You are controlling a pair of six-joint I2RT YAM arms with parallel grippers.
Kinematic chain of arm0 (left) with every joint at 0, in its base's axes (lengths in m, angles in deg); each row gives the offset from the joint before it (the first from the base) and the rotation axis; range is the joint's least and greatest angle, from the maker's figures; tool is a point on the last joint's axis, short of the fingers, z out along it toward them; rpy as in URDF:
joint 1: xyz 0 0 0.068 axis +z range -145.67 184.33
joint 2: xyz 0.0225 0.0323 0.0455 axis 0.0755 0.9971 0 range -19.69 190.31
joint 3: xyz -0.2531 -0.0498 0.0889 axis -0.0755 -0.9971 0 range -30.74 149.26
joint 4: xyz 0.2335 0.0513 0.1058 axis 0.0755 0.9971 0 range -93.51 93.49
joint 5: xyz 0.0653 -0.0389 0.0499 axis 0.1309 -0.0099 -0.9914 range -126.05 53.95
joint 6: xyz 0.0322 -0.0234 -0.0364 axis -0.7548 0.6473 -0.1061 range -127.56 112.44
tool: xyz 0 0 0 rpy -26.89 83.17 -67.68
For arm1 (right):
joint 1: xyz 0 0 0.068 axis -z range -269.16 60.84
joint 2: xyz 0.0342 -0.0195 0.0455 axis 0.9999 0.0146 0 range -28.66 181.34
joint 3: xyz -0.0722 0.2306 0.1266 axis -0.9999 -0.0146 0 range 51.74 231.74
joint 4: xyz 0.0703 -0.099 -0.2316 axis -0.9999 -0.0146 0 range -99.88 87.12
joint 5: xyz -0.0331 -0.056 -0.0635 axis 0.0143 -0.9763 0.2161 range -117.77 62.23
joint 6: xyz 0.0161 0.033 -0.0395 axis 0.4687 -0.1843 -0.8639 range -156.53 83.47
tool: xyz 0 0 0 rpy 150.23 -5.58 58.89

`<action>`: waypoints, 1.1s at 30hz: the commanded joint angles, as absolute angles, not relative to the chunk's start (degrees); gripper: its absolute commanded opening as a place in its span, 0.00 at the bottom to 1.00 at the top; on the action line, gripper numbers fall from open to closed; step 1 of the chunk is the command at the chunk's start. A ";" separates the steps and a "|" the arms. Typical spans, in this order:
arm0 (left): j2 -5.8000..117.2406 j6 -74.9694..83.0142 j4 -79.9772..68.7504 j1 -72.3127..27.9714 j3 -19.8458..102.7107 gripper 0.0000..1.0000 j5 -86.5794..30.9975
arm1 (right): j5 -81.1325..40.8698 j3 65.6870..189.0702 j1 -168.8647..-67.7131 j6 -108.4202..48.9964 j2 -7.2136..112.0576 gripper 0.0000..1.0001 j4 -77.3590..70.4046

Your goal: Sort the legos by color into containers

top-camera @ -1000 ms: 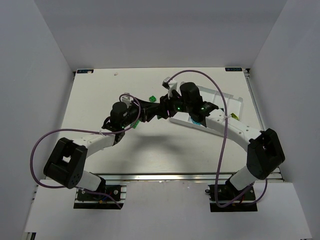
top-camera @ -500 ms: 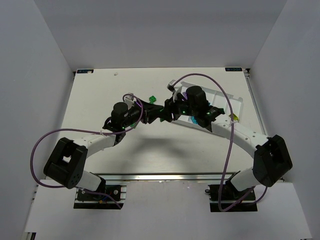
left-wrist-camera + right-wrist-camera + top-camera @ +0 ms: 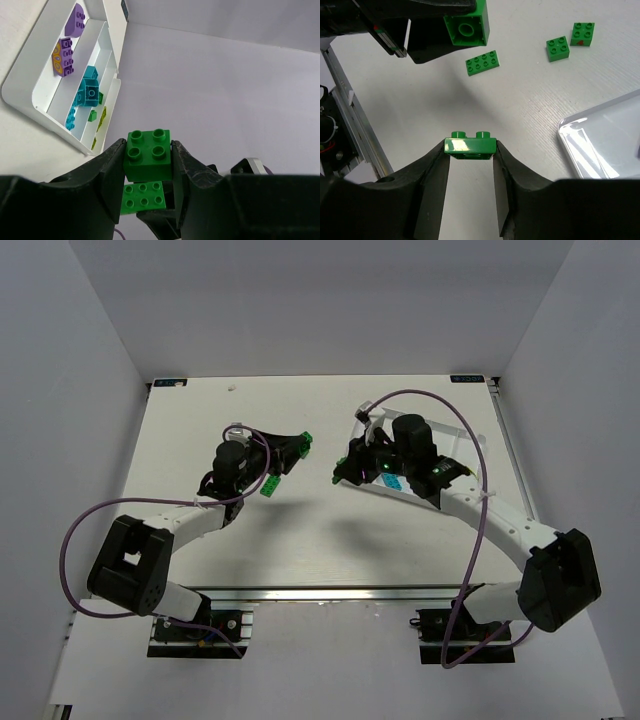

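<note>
My left gripper (image 3: 148,150) is shut on a square green lego (image 3: 148,161), studs facing the wrist camera; from above it (image 3: 296,448) hovers left of centre. A flat green lego (image 3: 144,198) lies on the table beneath it. In my right gripper (image 3: 470,150) sits a low green lego (image 3: 470,145), gripped by its long sides above bare table. The white tray (image 3: 30,102) holds purple legos (image 3: 66,55) in one container, teal legos (image 3: 86,92) in the middle one and yellow-green pieces (image 3: 101,119) in the third.
In the right wrist view two more green legos (image 3: 557,48) (image 3: 583,33) lie on the table beyond the flat one (image 3: 482,62). The tray's corner (image 3: 570,131) is just right of my right gripper (image 3: 345,468). White walls enclose the table.
The two grippers, close together at the centre before, have drawn apart: left arm back to the left, right arm right toward the tray. The flat green lego now shows on the table.
</note>
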State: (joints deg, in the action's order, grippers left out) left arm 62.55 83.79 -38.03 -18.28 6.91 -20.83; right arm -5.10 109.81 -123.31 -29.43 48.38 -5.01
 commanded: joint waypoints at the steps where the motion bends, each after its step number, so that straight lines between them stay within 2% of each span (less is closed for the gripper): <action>1: 61.96 83.06 -38.49 -18.43 7.05 0.03 -21.64 | -5.45 109.05 -120.21 -30.28 45.96 0.10 -6.56; 6: 61.35 78.84 -34.54 -18.43 8.64 0.03 -20.41 | -5.01 108.09 -110.89 -35.36 44.73 0.03 -11.84; 13: 61.79 74.98 -32.95 -18.61 9.08 0.03 -17.77 | -7.82 103.25 -95.95 -46.01 41.83 0.03 -14.22; 19: 65.29 67.60 -27.69 -21.50 14.43 0.04 -13.55 | -11.42 106.40 -89.78 -50.23 51.04 0.05 -12.47; 23: 67.32 59.18 -20.22 -24.93 19.44 0.04 -14.08 | -12.21 114.38 -86.70 -51.29 61.22 0.08 -10.53; 26: 68.38 56.44 -17.66 -27.39 21.47 0.04 -14.61 | -12.48 120.45 -86.09 -52.43 67.38 0.15 -11.05; 31: 69.87 54.14 -16.17 -30.38 23.22 0.05 -14.96 | -11.51 127.06 -85.38 -52.87 73.64 0.43 -11.76; 32: 70.22 53.71 -16.08 -30.65 23.58 0.05 -14.96 | -11.34 127.85 -85.38 -52.96 74.86 0.53 -11.76; 33: 71.18 53.44 -15.73 -31.35 24.01 0.05 -14.87 | -10.73 128.99 -85.30 -53.05 75.40 0.57 -11.76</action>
State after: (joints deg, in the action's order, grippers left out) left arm 70.27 56.78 -17.97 -30.37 21.58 -15.26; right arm -11.98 125.22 -85.65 -51.71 74.41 -13.06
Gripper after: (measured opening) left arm 0.476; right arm 0.541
